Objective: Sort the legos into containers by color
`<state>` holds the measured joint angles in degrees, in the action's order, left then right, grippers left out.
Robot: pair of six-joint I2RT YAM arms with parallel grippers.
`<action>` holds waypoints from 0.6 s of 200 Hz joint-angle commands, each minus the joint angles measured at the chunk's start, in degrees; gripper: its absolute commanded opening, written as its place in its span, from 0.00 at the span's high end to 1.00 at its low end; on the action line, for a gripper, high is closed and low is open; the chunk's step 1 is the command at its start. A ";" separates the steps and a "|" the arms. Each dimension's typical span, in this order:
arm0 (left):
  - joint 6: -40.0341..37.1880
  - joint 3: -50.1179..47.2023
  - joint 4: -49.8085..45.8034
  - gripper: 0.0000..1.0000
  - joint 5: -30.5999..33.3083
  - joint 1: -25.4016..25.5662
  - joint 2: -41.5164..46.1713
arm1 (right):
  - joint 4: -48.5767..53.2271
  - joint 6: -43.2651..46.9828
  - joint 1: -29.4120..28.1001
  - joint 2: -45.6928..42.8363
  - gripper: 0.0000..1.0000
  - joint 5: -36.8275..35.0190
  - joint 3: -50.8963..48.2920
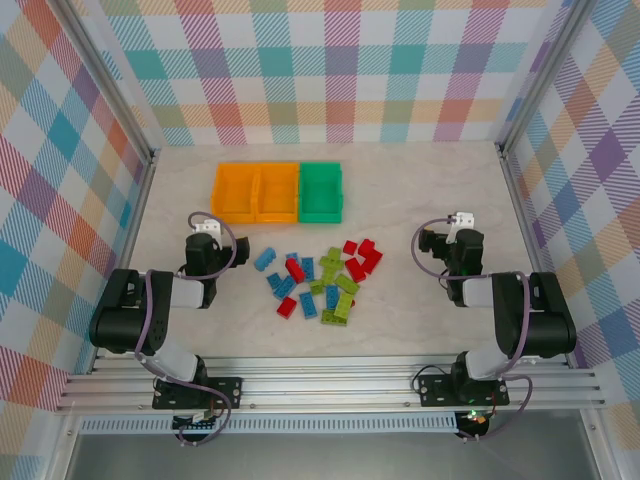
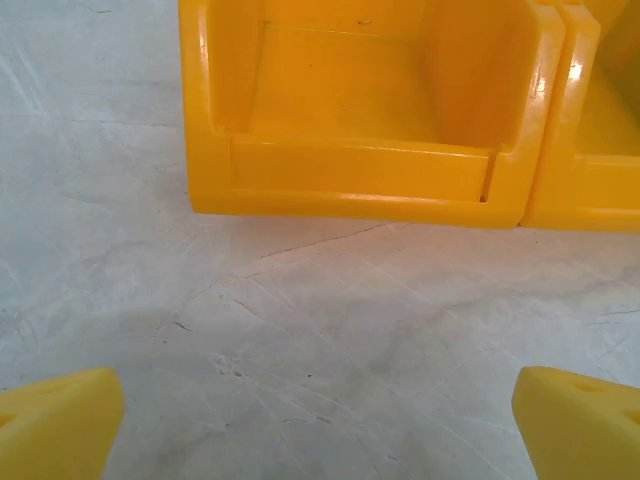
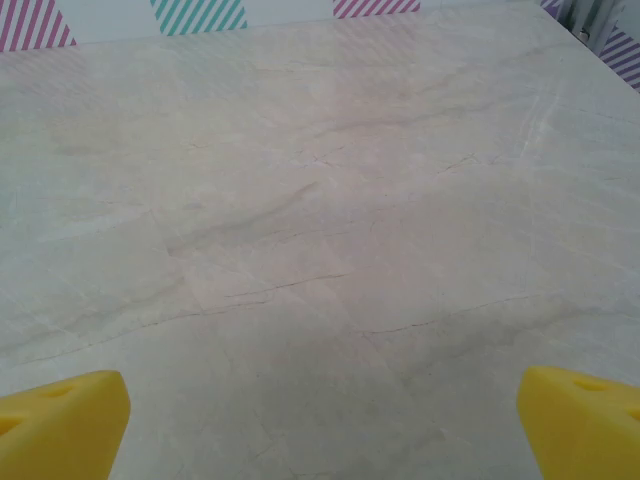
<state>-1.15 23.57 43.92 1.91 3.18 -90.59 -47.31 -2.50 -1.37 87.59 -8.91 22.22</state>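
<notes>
**Every brick unsorted.** The legos (image 1: pixel 320 282) lay in a loose scatter on the marbled worktop (image 1: pixel 430 200), between the two arms and just short of the containers (image 1: pixel 278 218). Red bricks (image 1: pixel 361 258) sat mostly toward the right of the heap, blue bricks (image 1: pixel 276 272) toward the left, and lime green bricks (image 1: pixel 337 297) through the middle and near side.

The three joined bins stood in a row beyond them: the left orange bin (image 1: pixel 236 192), the middle orange bin (image 1: pixel 278 192) and the green bin (image 1: pixel 321 192). From above, none appeared to hold a brick. The left wrist camera looked straight into the left orange bin, whose floor was bare as far as it could be seen.

The left claw (image 2: pixel 320 425) hung low over bare worktop in front of that bin, its yellow fingertips (image 2: pixel 55 425) spread wide and holding nothing. The right claw (image 3: pixel 320 425), likewise released and empty, faced open worktop to the right of the heap, apart from the bricks.

By this onlooker's reckoning the sorting had not begun, and every brick was left to move. Lime green to the green bin seemed the plain match. Which orange bin should take red and which blue could not be told.
</notes>
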 commanded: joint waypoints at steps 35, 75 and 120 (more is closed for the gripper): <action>-0.72 0.82 1.87 0.00 -0.99 -0.53 0.81 | -1.82 -0.05 -0.37 -0.15 0.00 0.90 0.02; -0.68 0.78 1.92 0.00 -1.03 -0.54 0.83 | -1.73 -0.07 -0.17 -0.14 0.00 1.16 0.11; -0.70 0.67 2.08 0.00 -1.02 -0.54 0.98 | 3.43 0.96 -0.96 -6.84 0.00 0.75 -0.03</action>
<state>-1.15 23.57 43.92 1.91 3.18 -90.59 -46.96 -2.48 -1.37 87.33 -8.47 22.22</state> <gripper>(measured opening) 0.997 0.996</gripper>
